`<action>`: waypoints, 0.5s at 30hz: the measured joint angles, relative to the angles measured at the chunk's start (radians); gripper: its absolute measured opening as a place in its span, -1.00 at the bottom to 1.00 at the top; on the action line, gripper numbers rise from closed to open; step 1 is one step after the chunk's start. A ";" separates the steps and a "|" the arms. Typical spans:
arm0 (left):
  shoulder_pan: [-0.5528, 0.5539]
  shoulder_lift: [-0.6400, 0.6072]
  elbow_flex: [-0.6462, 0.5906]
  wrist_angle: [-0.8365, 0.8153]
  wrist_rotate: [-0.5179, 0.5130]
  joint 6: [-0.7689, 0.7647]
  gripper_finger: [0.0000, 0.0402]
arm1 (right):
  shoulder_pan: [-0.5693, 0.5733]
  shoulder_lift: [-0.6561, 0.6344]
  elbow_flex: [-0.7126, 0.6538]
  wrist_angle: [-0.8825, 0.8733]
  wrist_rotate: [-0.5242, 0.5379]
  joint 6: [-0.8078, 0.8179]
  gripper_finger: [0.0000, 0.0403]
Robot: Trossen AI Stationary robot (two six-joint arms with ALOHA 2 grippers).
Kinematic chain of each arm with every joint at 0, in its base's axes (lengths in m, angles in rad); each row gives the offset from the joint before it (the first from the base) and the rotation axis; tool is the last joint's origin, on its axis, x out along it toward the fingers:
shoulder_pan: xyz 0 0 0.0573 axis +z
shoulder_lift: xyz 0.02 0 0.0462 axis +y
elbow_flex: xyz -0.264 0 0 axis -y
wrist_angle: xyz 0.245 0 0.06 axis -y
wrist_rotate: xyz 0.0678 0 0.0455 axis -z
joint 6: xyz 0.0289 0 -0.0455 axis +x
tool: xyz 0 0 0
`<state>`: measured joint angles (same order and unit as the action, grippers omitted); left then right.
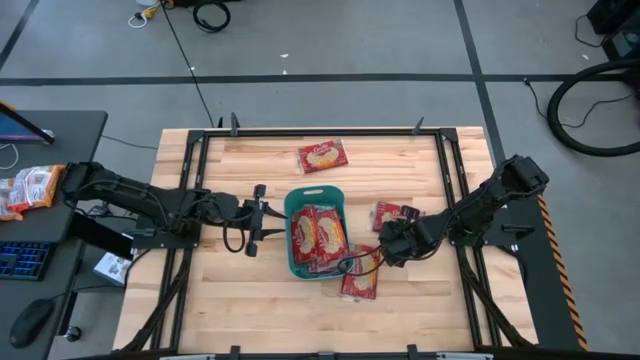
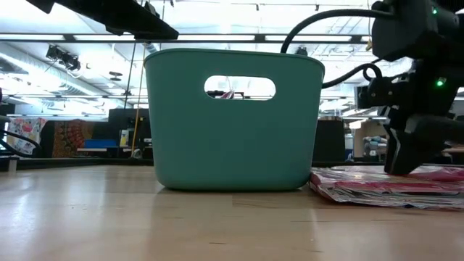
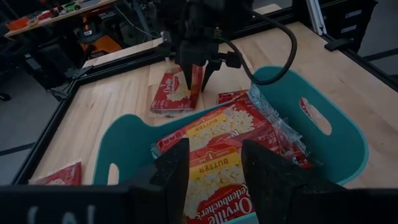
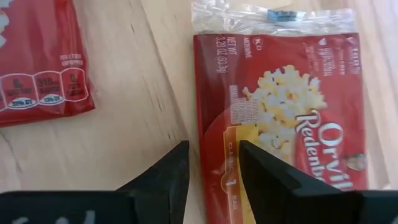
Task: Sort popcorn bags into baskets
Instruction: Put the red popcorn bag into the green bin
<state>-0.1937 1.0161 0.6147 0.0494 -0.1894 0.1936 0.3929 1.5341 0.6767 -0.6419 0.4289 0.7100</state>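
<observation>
Right gripper — fingers parted, holding nothing — poised over a popcorn bag lying on the table just beside the teal basket. Inside the basket, several bags. Left gripper, open and empty, at the basket's opposite side. Two further bags lie apart on the wood.
</observation>
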 joint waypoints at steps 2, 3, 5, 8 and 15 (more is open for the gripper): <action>0.000 0.000 0.000 0.000 0.000 0.000 -0.25 | -0.001 -0.002 -0.015 0.022 0.000 0.000 -0.28; 0.000 0.000 0.000 0.000 0.000 0.000 -0.25 | -0.001 -0.002 -0.021 0.023 0.004 0.007 -0.28; 0.000 0.000 0.000 0.000 0.000 0.000 -0.25 | -0.001 -0.003 -0.028 0.026 0.011 0.013 -0.28; 0.000 0.000 0.000 -0.001 0.000 0.000 -0.25 | -0.001 -0.002 -0.028 0.026 0.016 -0.006 -0.29; 0.000 0.000 0.000 -0.001 0.000 0.000 -0.25 | -0.001 0.000 -0.030 0.020 0.032 -0.086 -0.61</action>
<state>-0.1937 1.0161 0.6147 0.0483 -0.1894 0.1936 0.3920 1.5344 0.6468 -0.6215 0.4609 0.6236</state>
